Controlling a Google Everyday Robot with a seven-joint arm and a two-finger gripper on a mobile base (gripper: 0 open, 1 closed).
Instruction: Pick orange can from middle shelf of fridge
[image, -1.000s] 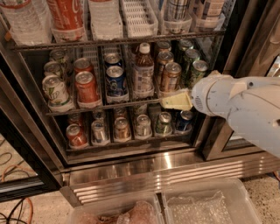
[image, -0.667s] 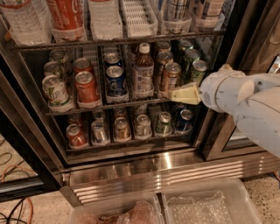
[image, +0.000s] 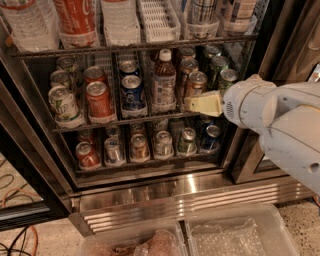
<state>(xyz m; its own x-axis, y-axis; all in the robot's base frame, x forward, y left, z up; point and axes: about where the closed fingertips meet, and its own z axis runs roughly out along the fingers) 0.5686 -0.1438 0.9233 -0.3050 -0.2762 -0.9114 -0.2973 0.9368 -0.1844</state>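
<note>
The orange can (image: 196, 83), coppery with a silver lid, stands at the front of its lane on the middle shelf (image: 125, 120) of the fridge (image: 165, 192), just right of the white-capped bottle (image: 163, 82). My gripper (image: 202, 104), pale yellow at the end of the white arm (image: 280, 117), reaches in from the right. It sits right in front of the orange can's lower half and hides its base. Whether it touches the can does not show.
Red-orange cans (image: 99, 99), a blue can (image: 132, 91) and green cans (image: 63, 102) fill the lanes to the left, with more green cans (image: 227, 77) at the right. Large bottles (image: 75, 20) stand above and small cans (image: 138, 147) below. Plastic bins (image: 230, 232) lie on the floor.
My gripper and arm have risen a little, from below the shelf's front edge to the level of the orange can's lower half. The cans have not moved.
</note>
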